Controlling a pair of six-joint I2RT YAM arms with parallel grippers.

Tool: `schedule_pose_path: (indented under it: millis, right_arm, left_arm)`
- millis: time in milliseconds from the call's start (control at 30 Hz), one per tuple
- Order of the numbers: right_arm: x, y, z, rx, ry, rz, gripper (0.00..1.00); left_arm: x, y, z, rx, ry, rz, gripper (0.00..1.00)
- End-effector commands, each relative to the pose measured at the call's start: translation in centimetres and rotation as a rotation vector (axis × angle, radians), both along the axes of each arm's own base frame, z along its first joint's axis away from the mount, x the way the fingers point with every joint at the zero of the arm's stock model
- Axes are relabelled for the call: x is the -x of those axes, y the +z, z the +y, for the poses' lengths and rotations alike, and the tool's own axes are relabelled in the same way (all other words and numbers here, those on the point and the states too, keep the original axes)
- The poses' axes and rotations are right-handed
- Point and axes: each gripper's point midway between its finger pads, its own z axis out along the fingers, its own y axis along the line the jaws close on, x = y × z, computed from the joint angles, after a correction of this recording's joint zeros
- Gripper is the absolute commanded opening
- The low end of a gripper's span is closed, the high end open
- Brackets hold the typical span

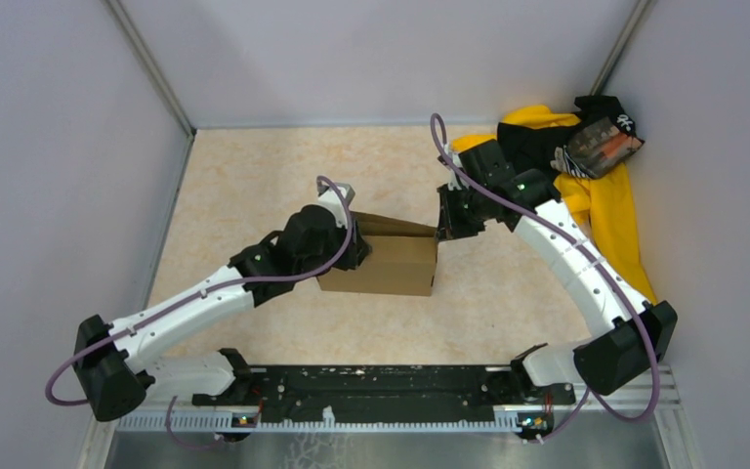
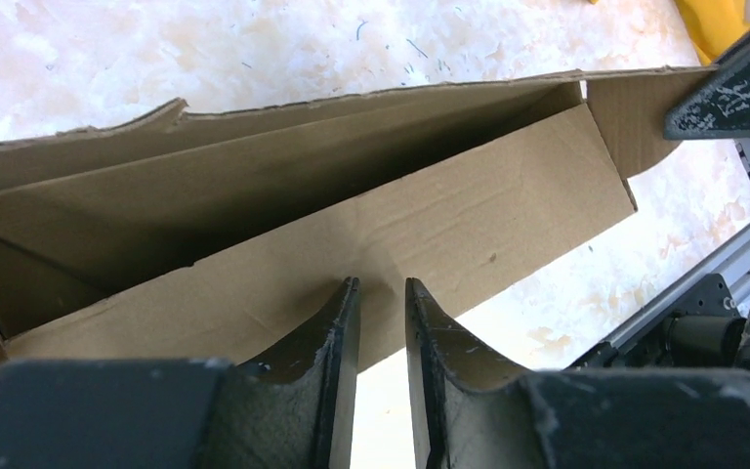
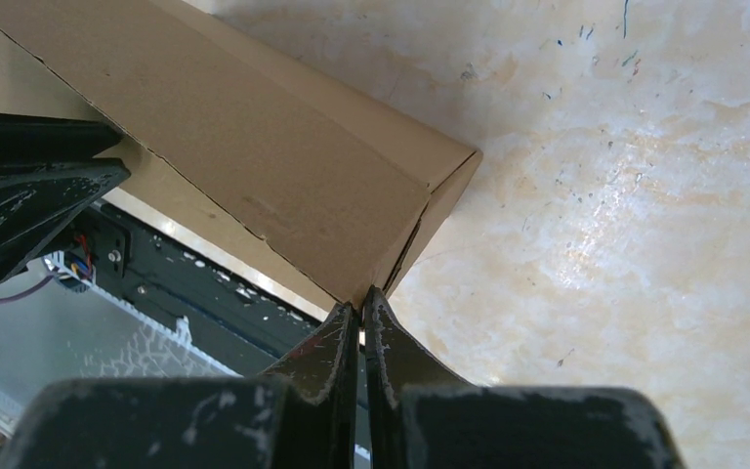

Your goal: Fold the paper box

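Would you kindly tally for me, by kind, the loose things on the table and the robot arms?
Brown paper box: 1
Yellow-and-black cloth pile: 1
Small packet lying on that pile: 1
Robot arms: 2 (left arm, right arm)
Total: 5

Paper box (image 1: pixel 391 269) centre; cloth pile (image 1: pixel 615 215) right; left open.
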Motion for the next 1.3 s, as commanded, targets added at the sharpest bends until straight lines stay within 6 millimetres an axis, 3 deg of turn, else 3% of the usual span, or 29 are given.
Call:
schedule_pose_path:
  millis: [0, 200, 333, 433, 567, 733, 933, 1267]
  right_arm:
    - [1.1, 0.3, 0.0, 0.005, 0.017, -0.002, 0.00]
    - [1.1, 0.7, -0.1, 0.003, 0.011, -0.014, 0.00]
    - [1.2, 0.7, -0.2, 0.000, 0.009, -0.015, 0.00]
    - [1.4, 0.7, -0.2, -0.002, 0.008, -0.017, 0.00]
    - [1.4, 0.8, -0.3, -0.002, 0.009, -0.018, 0.00]
    - [1.6, 0.9, -0.3, -0.001, 0.011, -0.020, 0.00]
    - [1.7, 0.8, -0.2, -0.002, 0.010, -0.020, 0.00]
    - [1.9, 0.7, -0.1, -0.008, 0.012, -0.018, 0.00]
  left_arm:
    - [0.9, 0.7, 0.3, 0.007, -0.034, -0.013, 0.30]
    - [1.1, 3.1, 1.6, 0.025, -0.003, -0.058, 0.31]
    - [0.5, 3.3, 5.2, -0.069, 0.133, -0.074, 0.31]
    - [0.0, 3.1, 8.0, -0.156, 0.237, -0.091, 0.37]
    - [-0.2, 3.0, 9.7, -0.208, 0.290, -0.108, 0.40]
    - [0.1, 4.0, 10.2, -0.192, 0.298, -0.118, 0.41]
    - [0.8, 5.8, 9.2, -0.117, 0.247, -0.118, 0.39]
    - [1.9, 5.2, 10.3, -0.162, 0.245, -0.067, 0.38]
